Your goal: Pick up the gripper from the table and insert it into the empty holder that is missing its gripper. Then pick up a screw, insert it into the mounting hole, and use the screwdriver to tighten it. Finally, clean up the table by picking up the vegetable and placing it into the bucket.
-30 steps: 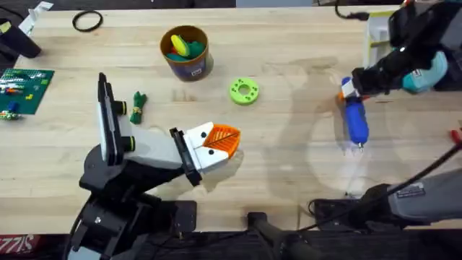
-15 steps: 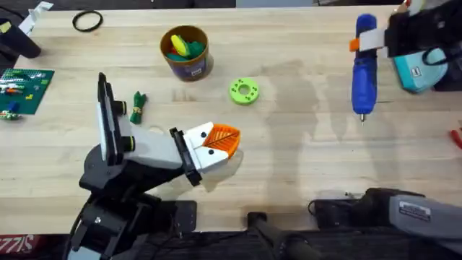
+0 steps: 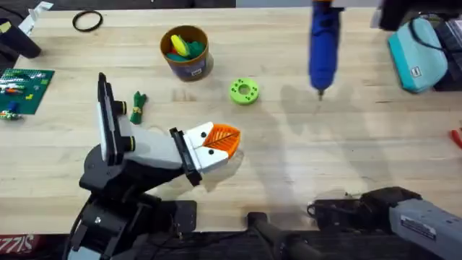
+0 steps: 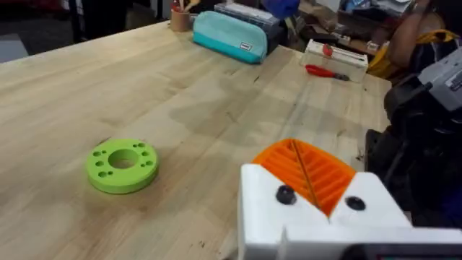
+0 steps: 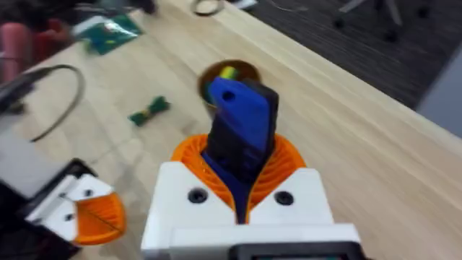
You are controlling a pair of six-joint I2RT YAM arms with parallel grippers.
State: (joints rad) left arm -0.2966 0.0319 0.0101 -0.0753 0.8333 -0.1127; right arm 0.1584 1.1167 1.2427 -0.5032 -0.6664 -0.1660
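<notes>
The blue screwdriver [image 3: 322, 48] hangs over the table's far side, bit pointing toward me, and my right gripper [image 5: 242, 155] is shut on it [image 5: 242, 123]. My left gripper [image 3: 220, 141] is held above the table, its orange ribbed pads [image 4: 307, 172] pressed together in the white holder [image 4: 317, 217], which shows two black dots. The green vegetable [image 3: 138, 106] lies beyond that arm's wrist. The bucket [image 3: 186, 52] with toys stands at the far middle-left. A loose screw is out of view.
A lime-green ring [image 3: 244, 91] lies between the bucket and the screwdriver. A teal pouch [image 3: 419, 54] sits far right, and a red tool [image 3: 456, 135] lies at the right edge. A circuit board [image 3: 22, 87] and a black ring [image 3: 87, 22] are far left.
My right gripper lifted the screwdriver off the right side of the table and carried it up and leftward. The left arm has not moved.
</notes>
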